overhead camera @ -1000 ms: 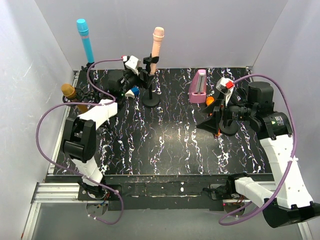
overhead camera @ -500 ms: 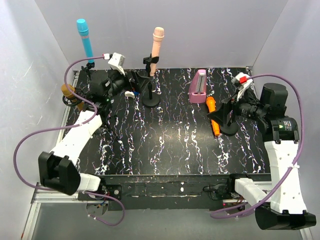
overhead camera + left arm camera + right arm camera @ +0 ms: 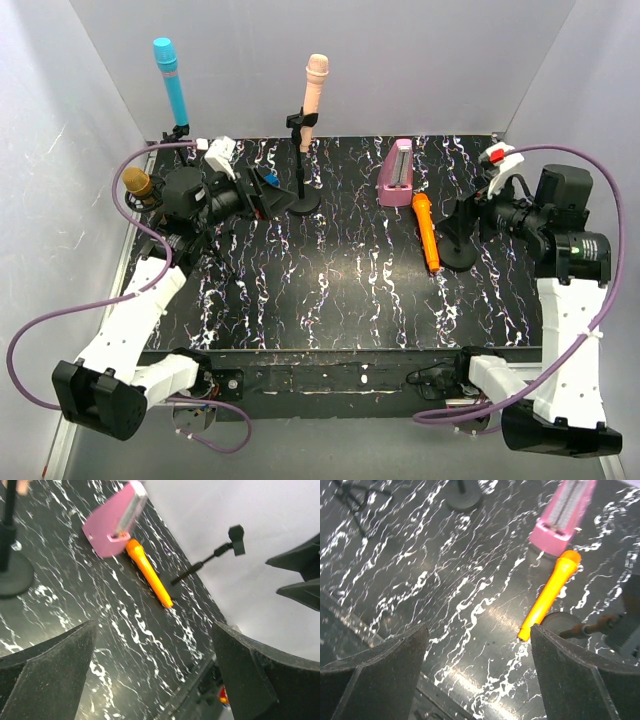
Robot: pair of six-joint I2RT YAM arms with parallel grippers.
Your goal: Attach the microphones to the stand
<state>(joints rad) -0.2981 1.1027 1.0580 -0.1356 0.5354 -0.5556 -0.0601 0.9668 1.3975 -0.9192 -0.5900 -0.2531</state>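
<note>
While spread wide in its own wrist view, holds nothing between the fingers: left gripper (image 3: 155, 675), high over the table (image 3: 330, 290) at the left rear, near the round base of the centre stand (image 3: 302, 203). Likewise the right gripper (image 3: 477, 675): jaws wide apart, nothing between them, close to the pole of the empty stand (image 3: 459, 258) on the right. Flat on the black marbled top: orange microphone (image 3: 427, 232), head just beside the mauve block (image 3: 398, 172), tail just beside the empty stand's base. Upright in a clip at the rear left: sky blue microphone (image 3: 170, 75). Upright on the centre stand: pale pink-cream microphone (image 3: 314, 88). At the left edge: gold microphone (image 3: 137, 184), only its head showing past the left arm.
</note>
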